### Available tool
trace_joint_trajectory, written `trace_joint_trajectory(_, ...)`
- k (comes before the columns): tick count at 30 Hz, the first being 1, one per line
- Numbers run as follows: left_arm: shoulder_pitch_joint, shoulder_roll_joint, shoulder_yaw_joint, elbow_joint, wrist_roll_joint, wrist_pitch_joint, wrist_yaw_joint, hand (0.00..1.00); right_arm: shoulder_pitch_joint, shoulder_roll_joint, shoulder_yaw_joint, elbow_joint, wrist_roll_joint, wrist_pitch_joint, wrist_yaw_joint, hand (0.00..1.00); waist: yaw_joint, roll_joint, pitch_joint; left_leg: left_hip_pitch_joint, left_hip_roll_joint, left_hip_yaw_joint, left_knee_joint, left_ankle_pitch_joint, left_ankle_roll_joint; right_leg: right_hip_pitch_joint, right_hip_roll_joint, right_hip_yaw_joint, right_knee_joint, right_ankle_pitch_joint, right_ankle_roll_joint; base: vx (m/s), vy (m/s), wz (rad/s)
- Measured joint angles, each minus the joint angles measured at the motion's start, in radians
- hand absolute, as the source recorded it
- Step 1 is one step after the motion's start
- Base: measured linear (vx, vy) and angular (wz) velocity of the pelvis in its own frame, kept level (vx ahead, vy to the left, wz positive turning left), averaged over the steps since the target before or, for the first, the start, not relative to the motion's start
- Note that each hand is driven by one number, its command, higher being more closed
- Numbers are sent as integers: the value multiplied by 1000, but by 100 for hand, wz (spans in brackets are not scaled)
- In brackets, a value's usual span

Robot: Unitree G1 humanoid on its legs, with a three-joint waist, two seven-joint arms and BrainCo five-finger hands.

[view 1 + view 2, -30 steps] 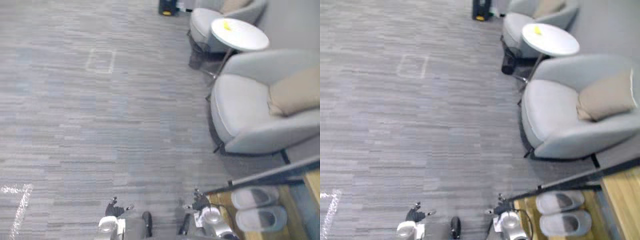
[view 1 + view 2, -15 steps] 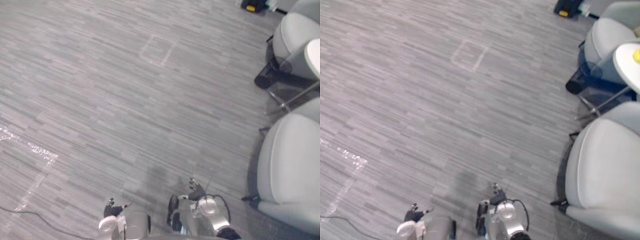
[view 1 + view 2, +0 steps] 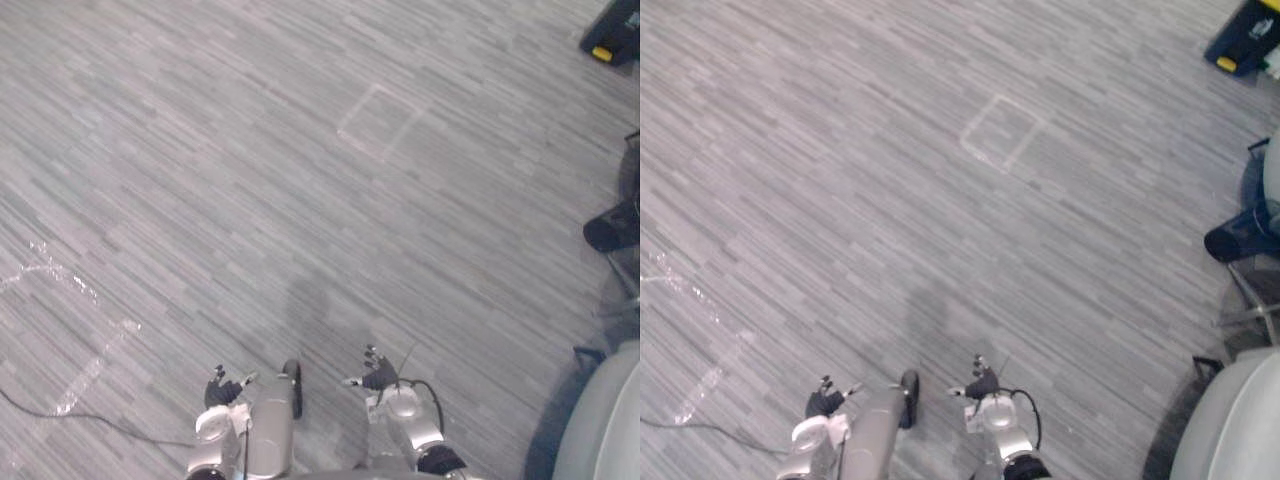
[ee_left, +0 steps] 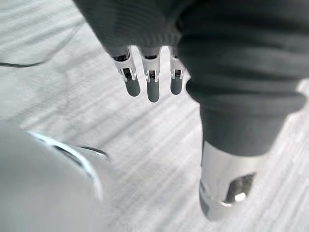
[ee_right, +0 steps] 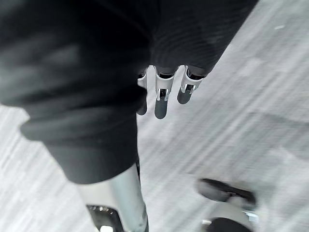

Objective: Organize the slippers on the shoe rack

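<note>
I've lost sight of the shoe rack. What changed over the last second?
The camera swung toward the robot's left: the shoe rack with the slippers and round table slid out on the right, leaving one armchair's edge. The left hand and right hand stayed low, open and empty.

The floor (image 3: 200,150) is grey, streaked with fine lighter and darker stripes. Well ahead of the right hand (image 3: 375,374) it carries a pale square outline (image 3: 378,121). Out past the left hand (image 3: 222,390) lie whitish tape marks (image 3: 60,290). The armchair (image 3: 605,430) off to the right hand's outer side is pale grey.
</note>
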Motion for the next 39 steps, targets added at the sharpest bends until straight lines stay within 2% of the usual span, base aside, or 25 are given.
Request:
trace_joint_trajectory(2,3,-10,-3,0,-3,0,5,0,17,0,3,1,-2,0,2,0,-23,10,1,120,2,-16,-88,-11,2,-120,-2,-61,44,-34,-34,497,95,17)
trace_joint_trajectory(5,0,-21,-1,4,-8,0,17,0,21,0,2,4,-4,1,4,0,-49,11,2,207,5,-37,-145,-57,-10,-241,31,-109,-149,-84,-35,497,-13,17)
trace_joint_trajectory(6,-12,-20,-4,30,-6,0,17,0,21,-7,16,9,-9,-7,5,0,-62,16,4,253,11,-45,-161,-78,-16,-275,92,-97,-476,-58,-21,378,-46,18)
trace_joint_trajectory(7,-14,-19,-5,34,-4,0,17,0,18,-9,22,10,-9,-6,5,0,-66,15,4,266,10,-50,-167,-79,-17,-274,103,-92,-565,-40,-14,498,-75,47)
trace_joint_trajectory(8,-17,-17,-8,42,4,0,17,0,15,-12,23,17,-9,-3,6,0,-76,11,2,310,2,-78,-202,-86,-31,-260,135,-65,-820,37,10,333,-65,47)
trace_joint_trajectory(10,2,-12,-8,42,25,0,16,0,17,-14,26,29,-23,0,5,0,-83,-6,-12,366,-5,-122,-214,-116,-83,-256,151,-41,-908,102,-23,703,-219,94)
trace_joint_trajectory(11,13,-9,-7,43,38,0,16,0,22,-14,28,47,-31,2,6,0,-93,-6,-30,372,3,-169,-162,-126,-101,-252,159,-25,-857,215,-92,614,-226,104)
trace_joint_trajectory(12,13,-11,-6,44,40,0,17,0,19,-11,27,48,-31,6,7,0,-96,5,-34,368,16,-178,-125,-126,-101,-251,168,-35,-835,205,-99,663,-250,82)
trace_joint_trajectory(13,19,-29,7,39,42,0,17,0,14,-17,25,38,-35,12,7,0,-93,56,-40,271,75,-178,118,-99,-143,-208,204,-79,-818,145,-116,639,-217,27)
trace_joint_trajectory(14,34,-52,46,39,42,2,18,0,16,-19,32,23,-35,16,8,0,-86,91,-37,158,129,-154,393,31,-167,-154,251,-79,-827,105,-137,762,-241,9)
trace_joint_trajectory(15,39,-58,57,38,42,3,17,0,18,-18,36,18,-35,18,8,0,-80,100,-39,129,145,-144,458,91,-170,-137,262,-78,-831,94,-146,624,-144,-40)
trace_joint_trajectory(16,51,-61,74,17,43,8,18,0,20,-9,42,2,-34,21,6,0,-55,112,-39,23,215,-104,680,120,-173,-60,303,-64,-858,57,-167,629,-115,-38)
trace_joint_trajectory(17,43,-55,71,3,43,12,16,0,14,2,41,2,-33,23,3,0,-42,100,-32,-55,230,-76,761,76,-165,18,309,-53,-888,21,-180,633,-116,-31)
trace_joint_trajectory(19,46,-49,69,-27,43,10,16,0,15,10,42,2,-29,23,-1,0,-31,81,-30,-117,222,-49,753,45,-149,92,301,-37,-927,-8,-178,599,-91,-8)
trace_joint_trajectory(23,47,-38,58,-62,40,2,15,0,-2,10,30,1,-26,23,-13,0,1,53,-35,-281,143,31,315,7,-129,274,253,-4,-1018,-82,-130,636,56,-10)
trace_joint_trajectory(25,40,-40,58,-68,41,-6,15,0,-16,10,20,6,-26,23,-14,0,21,40,-29,-267,78,6,-49,132,-142,328,220,8,-1022,-128,-105,662,182,-19)
trace_joint_trajectory(26,39,-41,58,-68,40,-6,14,0,-19,10,18,6,-26,22,-15,0,23,40,-28,-261,72,-1,-97,187,-136,338,216,13,-1023,-136,-103,681,224,-32)
trace_joint_trajectory(27,31,-41,59,-58,41,-7,15,0,-27,9,21,12,-26,22,-17,0,35,23,-25,-230,48,21,-128,303,-70,364,192,41,-1016,-158,-89,680,240,-26)
trace_joint_trajectory(29,19,-36,59,-51,41,-4,15,0,-41,9,13,11,-27,22,-14,0,31,9,-28,-226,33,35,-71,237,-44,341,162,57,-941,-134,-87,738,279,-25)
trace_joint_trajectory(30,27,-30,49,-48,41,-1,15,0,-35,10,6,8,-27,20,-11,0,31,4,-31,-174,30,69,4,144,-10,327,132,82,-777,-117,-55,534,222,-29)
trace_joint_trajectory(31,29,-27,41,-44,41,-1,15,0,-34,10,-1,8,-30,20,-9,0,32,4,-31,-151,28,76,14,120,-6,302,127,88,-698,-107,-38,863,369,-43)
trace_joint_trajectory(32,27,-15,17,-18,42,-1,14,0,-33,9,-9,11,-35,14,0,0,18,7,-30,-74,23,87,19,64,2,197,95,90,-372,-40,24,423,184,-22)
trace_joint_trajectory(33,24,-7,9,-6,42,0,14,0,-34,9,-9,18,-36,14,2,0,8,6,-30,-46,18,92,21,58,4,160,83,81,-266,-34,37,633,259,-11)
trace_joint_trajectory(36,28,-8,-4,16,42,11,15,0,-3,10,-23,18,-36,13,8,0,-9,24,-25,115,16,97,-56,29,-15,22,29,-28,-26,-58,-2,442,137,-21)
trace_joint_trajectory(39,30,-1,1,63,62,12,14,0,7,2,-19,48,-39,11,16,0,-27,35,-22,274,18,131,-182,13,-17,-84,-2,-203,-174,-124,-37,389,72,-29)
